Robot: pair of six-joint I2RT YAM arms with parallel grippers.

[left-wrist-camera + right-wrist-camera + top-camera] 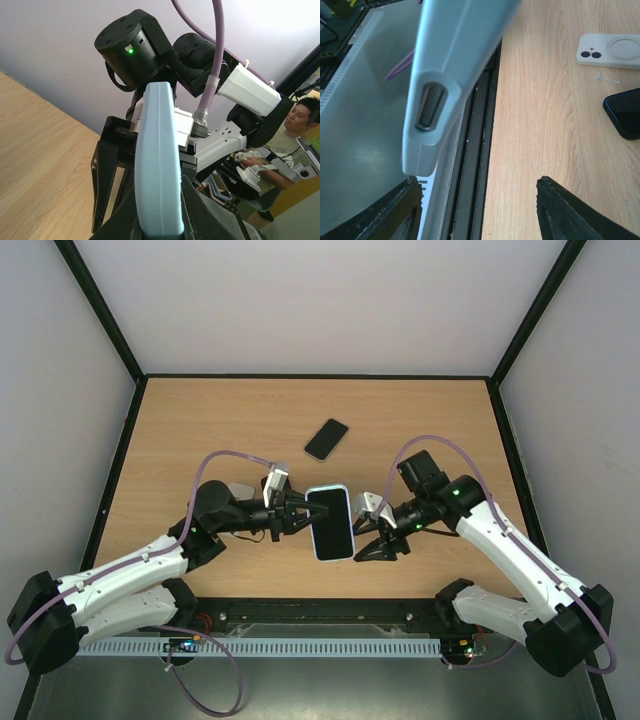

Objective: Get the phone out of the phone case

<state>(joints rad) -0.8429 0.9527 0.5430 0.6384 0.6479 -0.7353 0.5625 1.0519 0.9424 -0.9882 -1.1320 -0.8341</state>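
A phone with a dark screen sits in a light blue case (330, 523), held up above the table's near middle. My left gripper (298, 516) is shut on the case's left edge; in the left wrist view its jaws (157, 222) clamp the case (157, 165) edge-on. My right gripper (364, 540) is open at the case's right side, without a grip on it. In the right wrist view the case's lower end (445, 75) with its port opening hangs just above the left finger (395, 212), and the gripper (480, 210) stands part open.
A second black phone (326, 438) lies on the wooden table (200, 430) behind the case; it also shows in the right wrist view (626, 112). A white phone lies near it. Black rail and metal tray run along the near edge (320, 615).
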